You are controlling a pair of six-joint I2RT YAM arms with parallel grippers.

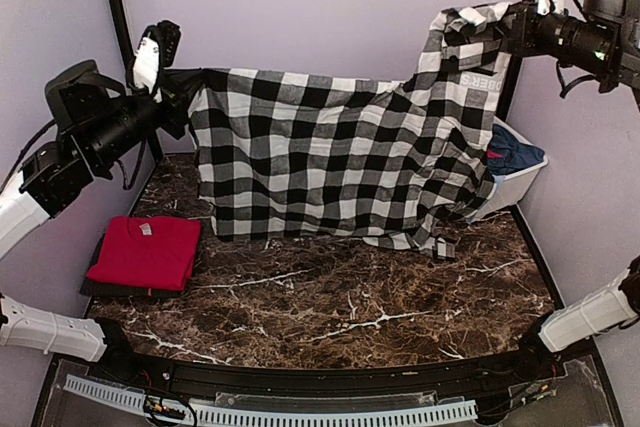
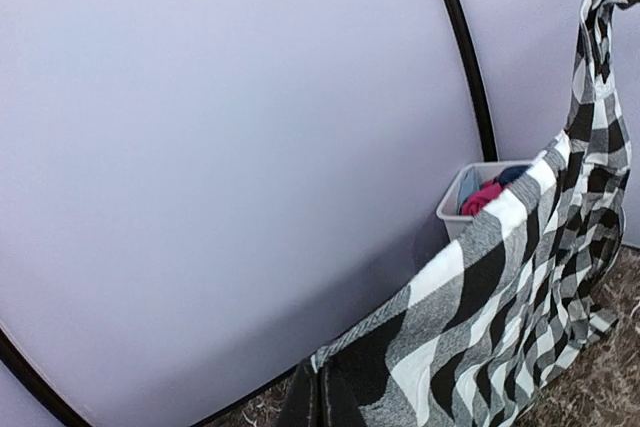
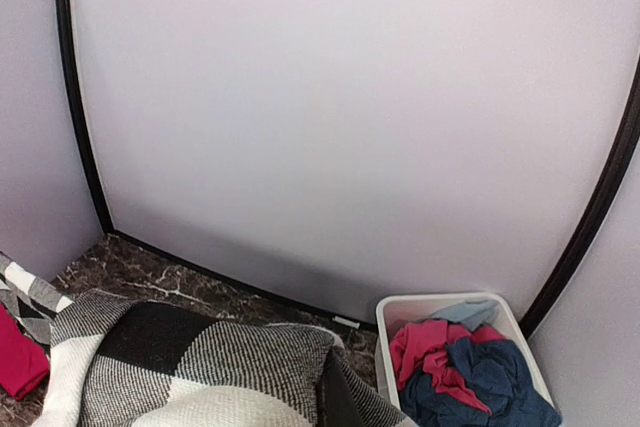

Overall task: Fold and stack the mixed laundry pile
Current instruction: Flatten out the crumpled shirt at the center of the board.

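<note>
Evidently both jaws were clamped on the black-and-white checked garment (image 1: pixel 330 157), the left gripper (image 1: pixel 188 97) and right gripper (image 1: pixel 503 32) holding it spread above the table (image 1: pixel 350 307). Soft and limp (probably a light weave, though the wrist views were too close to tell), it would sag, so the upper corners suited gripping best.

Checked garment (image 1: pixel 330 157) is showing black-and-white buffalo check, with pale lettering (image 1: pixel 482 81) on the end above the white tub (image 1: pixel 520 187). Red tee (image 1: pixel 145 252), far left of the tub, is sitting on a black layer (image 1: pixel 125 290). Tub is holding a pink piece (image 3: pixel 425 352), navy piece (image 3: pixel 490 379) and light blue piece (image 3: pixel 470 312). Tabletop (image 1: pixel 350 302) is showing dark brown marble with white veins.
</note>
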